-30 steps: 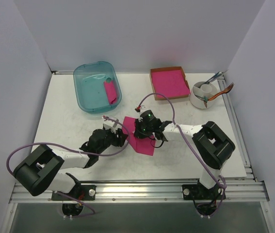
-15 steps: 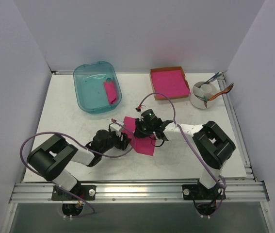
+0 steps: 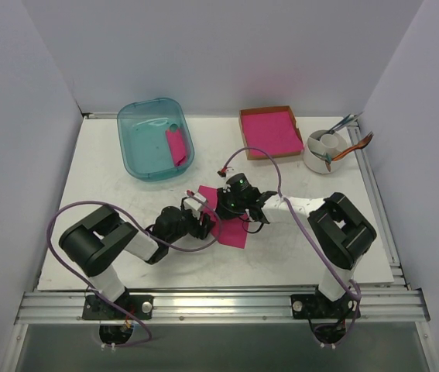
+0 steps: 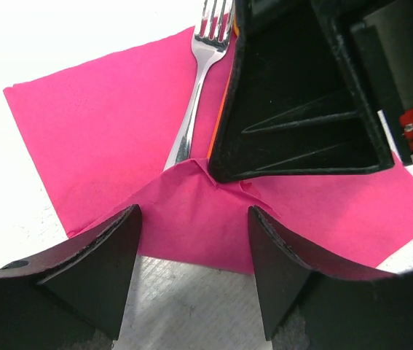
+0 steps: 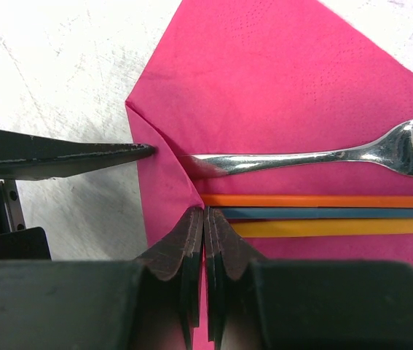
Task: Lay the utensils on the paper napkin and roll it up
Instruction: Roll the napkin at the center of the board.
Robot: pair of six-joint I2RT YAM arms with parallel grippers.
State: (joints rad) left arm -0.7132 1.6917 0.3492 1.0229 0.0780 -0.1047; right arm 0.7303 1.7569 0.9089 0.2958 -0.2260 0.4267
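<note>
Paper napkin, a single magenta sheet, lies flat on the white surface between the two arms. Its near corner is folded over the end of the fork's handle.

Behind it stand one teal bin with one pink roll inside, one cardboard tray with a pink stack, and one white cup with several utensils.

Left gripper is spread wide, its two fingers straddling the folded corner and gripping nothing. In the right wrist view one of its fingertips touches the crease of the fold.

Right gripper has its fingers nearly closed, tips at the edge of the folded flap. Whether paper is pinched between them cannot be told.

One silver fork lies on the napkin. Just beside it run three thin stripes: an orange handle, a blue stripe and a yellow stripe. Whether they are separate pieces cannot be told.
</note>
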